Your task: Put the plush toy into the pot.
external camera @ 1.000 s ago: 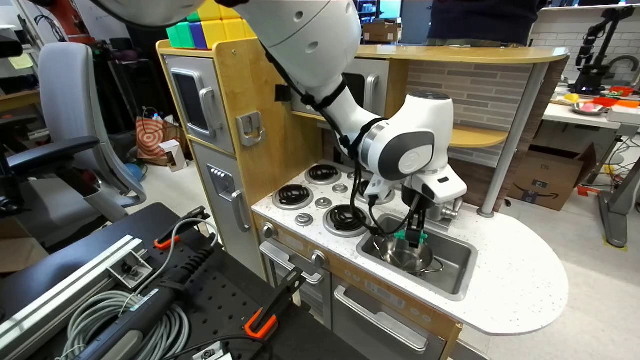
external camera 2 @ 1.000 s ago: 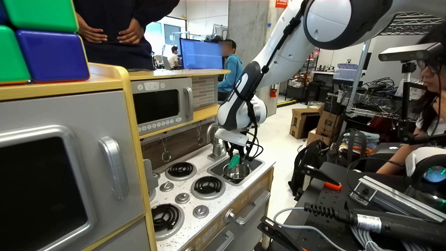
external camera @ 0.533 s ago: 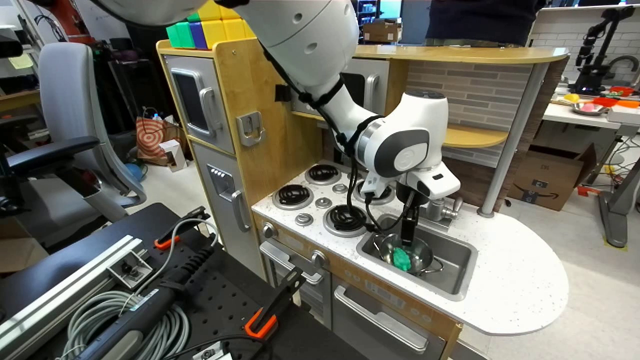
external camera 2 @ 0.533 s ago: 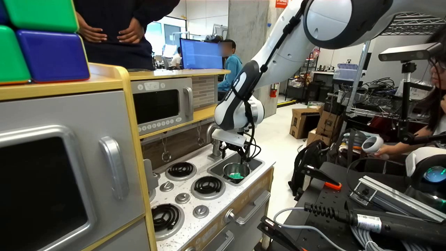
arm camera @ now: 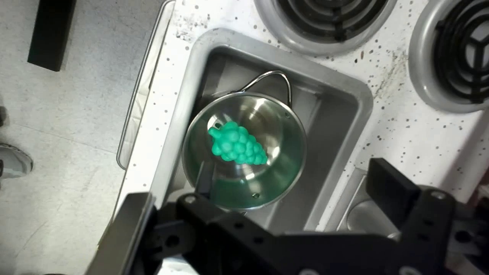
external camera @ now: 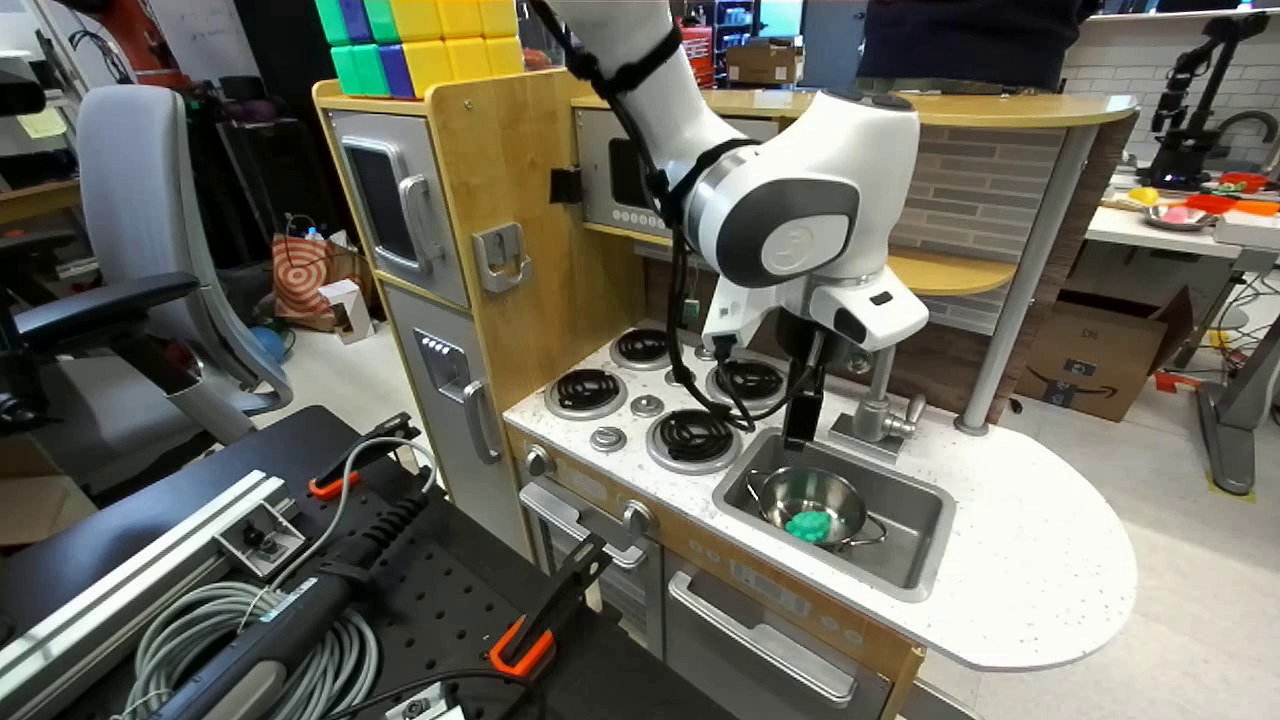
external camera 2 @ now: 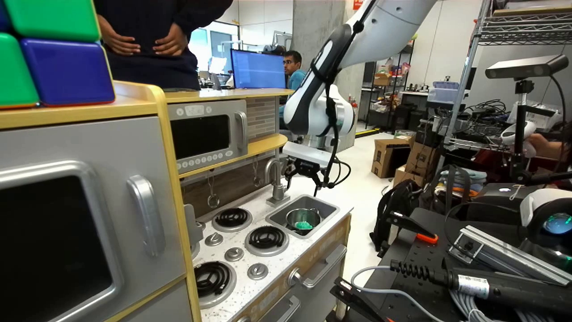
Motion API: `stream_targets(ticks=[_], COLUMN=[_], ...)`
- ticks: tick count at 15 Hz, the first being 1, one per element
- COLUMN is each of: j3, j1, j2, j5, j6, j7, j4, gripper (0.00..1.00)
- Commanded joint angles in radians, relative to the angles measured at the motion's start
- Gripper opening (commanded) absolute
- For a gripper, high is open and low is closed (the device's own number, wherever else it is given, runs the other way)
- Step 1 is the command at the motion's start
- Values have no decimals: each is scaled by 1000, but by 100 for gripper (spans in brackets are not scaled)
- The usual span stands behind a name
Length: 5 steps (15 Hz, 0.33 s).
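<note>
Toy is in the pot: green, bumpy, shaped like a grape bunch, lying flat on the pot's floor, a bit off-centre. Relative to the gripper: toy is below it, apart from both fingers. In the wrist view it shows up and left of the midpoint between the fingertips, closer to the tip on that picture's left. Gripper is spread wide, tips well apart. Both exterior views match: fingertips hang in the air higher than the pot's rim, toy down inside.

Pot stands upright in the sink. Sink is set into a white speckled counter. Faucet is mounted just behind the sink, partly covered by the arm in an exterior view. Burners with black coils sit beside the sink, silver knobs among them. Colored blocks are stacked on the tall cabinet.
</note>
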Motion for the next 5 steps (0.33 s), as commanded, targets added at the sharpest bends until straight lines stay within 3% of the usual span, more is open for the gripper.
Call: stream_targets(ticks=[1, 5], j3=[-4, 5], j1=[0, -9], j2=[-35, -96], j5=[31, 43], j6=[-5, -4], j7=[-38, -65], j4=[-35, -107], gripper=[100, 100])
